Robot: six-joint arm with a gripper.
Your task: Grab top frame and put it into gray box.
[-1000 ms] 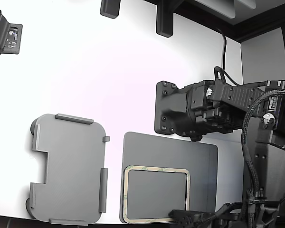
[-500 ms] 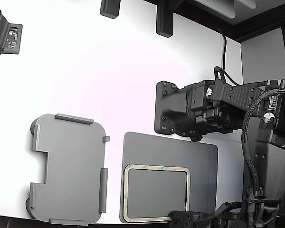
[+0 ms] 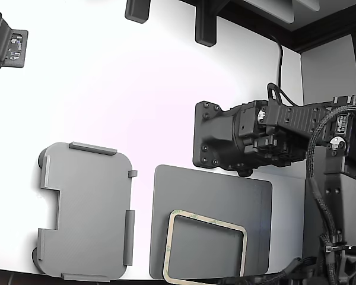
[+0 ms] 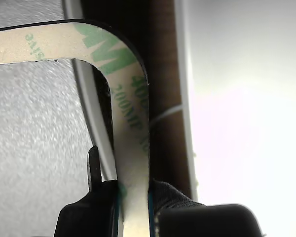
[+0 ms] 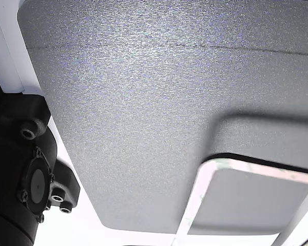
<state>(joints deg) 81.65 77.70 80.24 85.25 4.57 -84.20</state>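
Note:
The top frame [image 3: 207,219], a thin beige-green rim with a see-through middle, is tilted and sits askew over the dark gray mat [image 3: 225,190] at the exterior view's bottom edge. In the wrist view my gripper [image 4: 133,197] is shut on the frame's rim [image 4: 130,123] near a rounded corner, its two dark fingers on either side of the rim. The frame's corner also shows raised above the mat in the other view [image 5: 195,200]. The gray box [image 3: 86,208], a light gray shallow tray with edge tabs, lies empty to the exterior view's left of the mat. My gripper is hidden below the exterior view's bottom edge.
My own black arm [image 3: 243,139] is just behind the mat, with cables and a base at the exterior view's right [image 3: 338,196]. Black fixtures [image 3: 204,27] stand at the table's far edge. A dark device [image 3: 3,44] sits at the far left.
The frame, flat and square on the mat before, is now tilted and shifted toward the exterior view's right and bottom, lifted by my gripper. The gray box has not moved.

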